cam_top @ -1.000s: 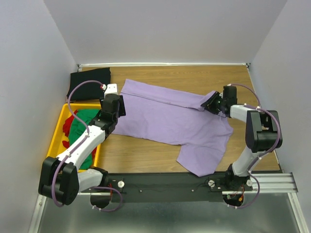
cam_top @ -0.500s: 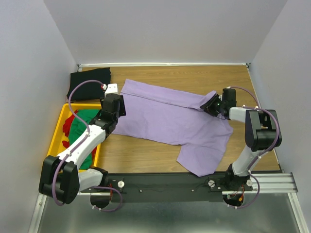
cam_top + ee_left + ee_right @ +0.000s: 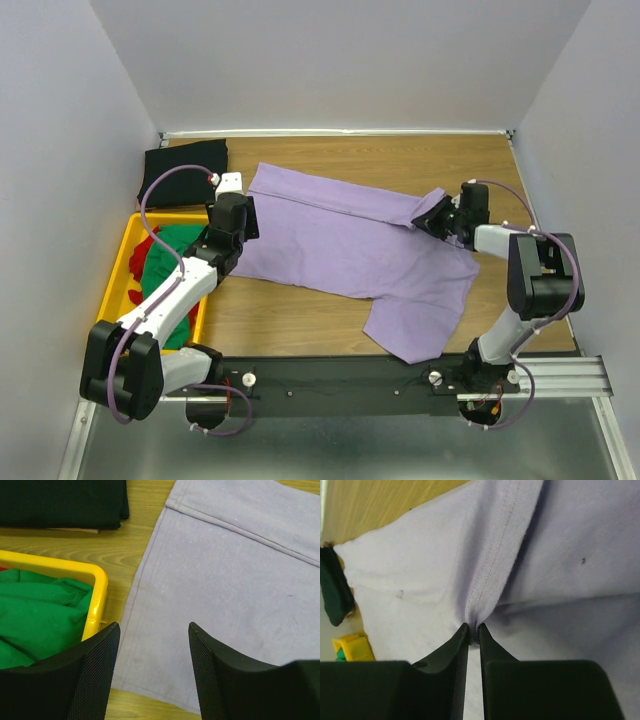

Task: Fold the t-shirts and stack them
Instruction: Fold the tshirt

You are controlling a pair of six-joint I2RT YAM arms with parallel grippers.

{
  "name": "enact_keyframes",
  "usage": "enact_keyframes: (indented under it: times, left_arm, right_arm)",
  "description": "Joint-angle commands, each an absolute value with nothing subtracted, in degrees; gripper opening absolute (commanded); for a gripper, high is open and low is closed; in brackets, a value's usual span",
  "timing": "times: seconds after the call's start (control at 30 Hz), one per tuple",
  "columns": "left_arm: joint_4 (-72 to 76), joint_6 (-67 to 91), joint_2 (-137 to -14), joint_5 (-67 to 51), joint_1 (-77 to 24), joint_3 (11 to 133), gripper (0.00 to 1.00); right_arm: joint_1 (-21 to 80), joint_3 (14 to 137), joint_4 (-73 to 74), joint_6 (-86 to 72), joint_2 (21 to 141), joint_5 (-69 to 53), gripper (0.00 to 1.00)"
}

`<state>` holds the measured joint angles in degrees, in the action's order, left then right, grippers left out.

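Presently the lavender t-shirt (image 3: 350, 250) lies spread across mid-table, a seam ridge at its 2 o'clock edge pinched by the right gripper (image 3: 473, 628), fingers (image 3: 445, 655) nearly touching, while the left gripper (image 3: 153, 627) hangs partly open and empty over its 10 o'clock edge, beside the yellow crate (image 3: 95, 605).

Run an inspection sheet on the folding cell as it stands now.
Surface: wooden table, bare wood at the far side.
Job's things: lavender t-shirt spread out, its far side folded over; black t-shirt folded in the far-left corner; green t-shirt and red t-shirt bunched in the crate.
Clutter: yellow crate, left side.
Grippers: left gripper open over the lavender hem, empty; right gripper pinching a lavender seam.
Cables: purple cables looped along both arms.
Surroundings: grey walls; nothing else seen.
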<state>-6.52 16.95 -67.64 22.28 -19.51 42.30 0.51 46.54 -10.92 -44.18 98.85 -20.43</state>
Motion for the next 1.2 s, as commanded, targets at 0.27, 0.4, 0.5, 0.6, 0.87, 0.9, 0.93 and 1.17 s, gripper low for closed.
enact_keyframes:
  times: [0.27,0.4,0.5,0.6,0.87,0.9,0.93,1.17]
  left_arm:
    - [-6.9,16.3,-66.6,22.7,-19.6,43.4,0.65]
    - [-6.9,16.4,-66.6,22.4,-19.5,43.4,0.65]
    - [-6.9,16.3,-66.7,22.2,-19.5,43.4,0.65]
    - [-7.1,16.3,-66.9,22.1,-19.6,43.4,0.65]
    - [-7.3,16.3,-67.4,22.1,-19.6,43.5,0.65]
    - [-7.4,16.3,-67.4,21.7,-19.6,43.5,0.65]
    - [-7.3,16.3,-67.4,21.4,-19.6,43.6,0.65]
    - [-6.9,19.9,-68.7,13.9,-21.2,45.4,0.65]
  right_arm:
    - [0.3,40.1,-12.0,-48.0,91.8,-24.0,0.17]
    - [0.6,37.9,-11.8,-48.8,90.4,-24.2,0.18]
    - [2.0,37.1,-11.5,-49.0,90.4,-24.1,0.23]
    - [3.6,37.2,-10.5,-48.4,91.1,-23.2,0.27]
    - [9.8,41.8,-2.7,-42.9,90.4,-18.1,0.38]
    - [9.8,42.5,-1.3,-42.0,89.0,-17.7,0.38]
    - [9.8,43.4,-0.2,-40.9,88.4,-16.7,0.38]
    - [4.2,49.7,11.7,-30.6,82.4,-4.7,0.4]
